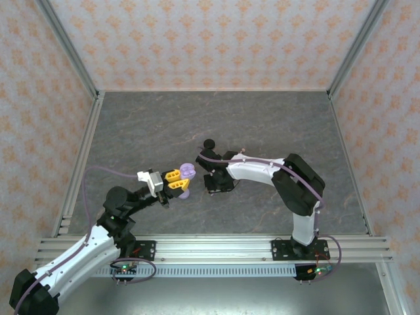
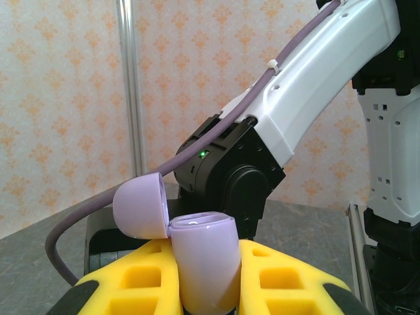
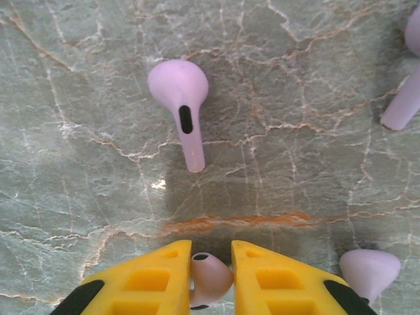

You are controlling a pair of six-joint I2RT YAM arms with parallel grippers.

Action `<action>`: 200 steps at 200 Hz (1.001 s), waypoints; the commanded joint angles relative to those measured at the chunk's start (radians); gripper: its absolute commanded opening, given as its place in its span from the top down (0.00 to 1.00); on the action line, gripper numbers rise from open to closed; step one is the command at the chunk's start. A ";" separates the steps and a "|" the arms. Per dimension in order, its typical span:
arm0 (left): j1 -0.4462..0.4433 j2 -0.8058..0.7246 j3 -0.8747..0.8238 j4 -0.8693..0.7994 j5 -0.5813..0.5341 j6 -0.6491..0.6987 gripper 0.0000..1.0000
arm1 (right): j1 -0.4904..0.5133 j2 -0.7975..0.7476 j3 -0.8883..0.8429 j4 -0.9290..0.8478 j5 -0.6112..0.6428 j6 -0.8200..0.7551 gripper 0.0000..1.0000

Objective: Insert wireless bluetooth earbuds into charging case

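- The right gripper was clamped on one pale earbud, near the surface.
- The open charging case, clamped in the left gripper, lay just to its left, mouth upward.

- Grey marbled tabletop, orange-veined.
- Pale lavender stemmed plastic earbud lying just ahead of the right fingers, stem toward them.
- Second lavender bud ahead, off to one side.
- Third lavender bud just beside the fingers.
- Small black round disc farther beyond.
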 commanded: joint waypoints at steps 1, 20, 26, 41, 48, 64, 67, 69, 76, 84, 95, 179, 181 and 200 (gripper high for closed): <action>-0.007 0.002 0.043 -0.004 -0.008 0.008 1.00 | 0.007 -0.074 -0.022 0.000 0.039 -0.035 0.80; -0.007 0.004 0.044 -0.009 -0.007 0.006 1.00 | 0.007 -0.138 -0.039 0.005 0.072 -0.079 0.80; -0.006 0.005 0.046 -0.009 -0.006 0.006 1.00 | 0.007 -0.159 -0.045 0.001 0.089 -0.096 0.80; -0.006 0.011 0.048 -0.009 -0.005 0.002 1.00 | 0.007 -0.216 -0.056 -0.012 0.130 -0.144 0.80; -0.007 0.015 0.049 -0.007 -0.004 0.001 1.00 | 0.006 -0.242 -0.061 -0.015 0.143 -0.168 0.80; -0.008 0.031 0.056 -0.009 -0.002 -0.006 1.00 | -0.002 -0.301 -0.068 -0.019 0.152 -0.227 0.80; -0.008 0.035 0.057 -0.008 -0.001 -0.007 1.00 | -0.002 -0.312 -0.069 -0.022 0.152 -0.240 0.80; -0.008 0.038 0.058 -0.007 0.000 -0.009 1.00 | -0.003 -0.319 -0.069 -0.023 0.153 -0.248 0.80; -0.009 0.047 0.061 -0.004 0.003 -0.014 1.00 | -0.006 -0.343 -0.067 -0.026 0.157 -0.278 0.80; -0.008 0.059 0.064 0.000 0.008 -0.020 1.00 | -0.008 -0.376 -0.062 -0.032 0.163 -0.311 0.80; -0.008 0.078 0.069 0.009 0.011 -0.028 1.00 | -0.011 -0.418 -0.054 -0.036 0.166 -0.364 0.80; -0.023 0.228 0.128 0.045 0.040 -0.051 1.00 | -0.014 -0.672 0.034 -0.011 0.071 -0.707 0.80; -0.024 0.230 0.129 0.045 0.042 -0.051 1.00 | -0.014 -0.674 0.036 -0.010 0.067 -0.713 0.80; -0.034 0.256 0.142 0.050 0.045 -0.051 1.00 | -0.009 -0.690 0.053 0.015 0.042 -0.754 0.80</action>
